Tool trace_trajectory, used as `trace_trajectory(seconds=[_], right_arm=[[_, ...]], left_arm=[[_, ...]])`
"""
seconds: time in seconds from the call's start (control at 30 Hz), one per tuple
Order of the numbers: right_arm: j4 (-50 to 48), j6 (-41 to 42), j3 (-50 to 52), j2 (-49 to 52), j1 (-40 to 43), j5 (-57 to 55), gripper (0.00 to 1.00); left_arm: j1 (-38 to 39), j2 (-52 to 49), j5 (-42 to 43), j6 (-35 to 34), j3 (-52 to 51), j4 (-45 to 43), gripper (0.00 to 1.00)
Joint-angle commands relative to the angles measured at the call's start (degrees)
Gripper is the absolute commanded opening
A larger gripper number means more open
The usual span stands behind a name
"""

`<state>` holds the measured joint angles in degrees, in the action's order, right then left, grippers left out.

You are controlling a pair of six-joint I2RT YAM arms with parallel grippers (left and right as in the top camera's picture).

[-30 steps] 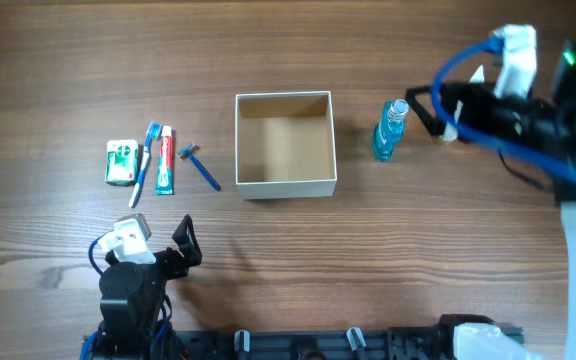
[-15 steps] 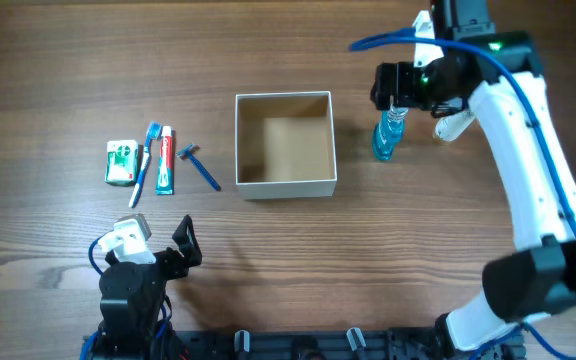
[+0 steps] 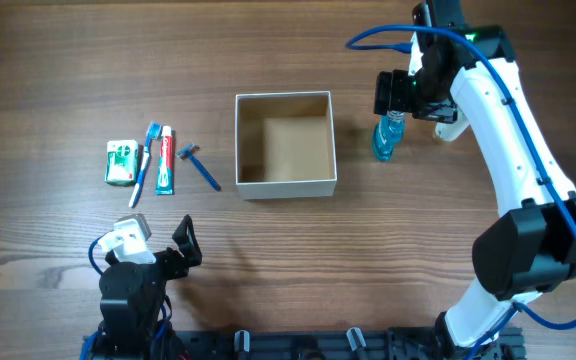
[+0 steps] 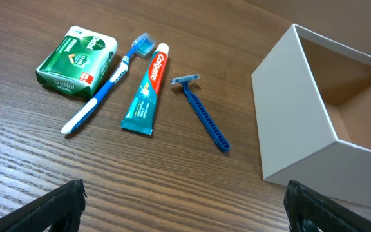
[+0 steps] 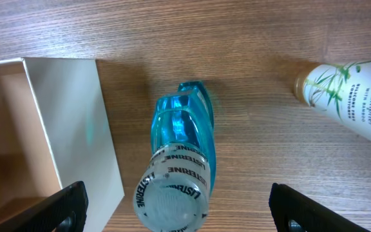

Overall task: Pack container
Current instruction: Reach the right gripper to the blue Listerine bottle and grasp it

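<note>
Your right gripper [image 3: 396, 95], spread wide, hangs over the bottle [image 3: 386, 140]; the container [image 3: 286, 186] sits just left of it. It is square and stands mouth up, walls upright.

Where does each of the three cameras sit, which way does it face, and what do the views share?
Overhead: fixed above the table, looking straight down at the container, the left arm and the right arm.
Left wrist: low on the left arm, facing across the toothpaste and razor toward the container's wall; the open left claw has its tips in the bottom corners.
Right wrist: looking down onto the blue bottle; the open right claw has a tip on either side of it.
Shared: the container shows in all three.
</note>
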<state>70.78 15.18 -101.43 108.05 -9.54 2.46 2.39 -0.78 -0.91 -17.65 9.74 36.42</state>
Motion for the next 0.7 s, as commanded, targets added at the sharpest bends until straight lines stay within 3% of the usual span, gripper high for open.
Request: trace_trajectory(seconds=[0.0,0.37,0.47,0.67], right_arm=[[0.24,1.53,-0.87,2.91,-0.42,-1.49,0.91],[-0.02,1.33,0.66,4.83,-0.42,-1.16,0.88],[-0.20,1.31,0.66,5.03,-0.42,-1.18,0.80],[-0.44,1.29,1.31,5.03,-0.59,-1.16,0.78]], left_arm=[[-0.44,0.61,1.09,0.92,-0.81,0.24,1.00],[-0.44,0.61,1.09,0.92,-0.81,0.24,1.00],[-0.44,0.61,1.09,0.92,-0.81,0.24,1.00],[-0.44,0.61,1.09,0.92,-0.81,0.24,1.00]])
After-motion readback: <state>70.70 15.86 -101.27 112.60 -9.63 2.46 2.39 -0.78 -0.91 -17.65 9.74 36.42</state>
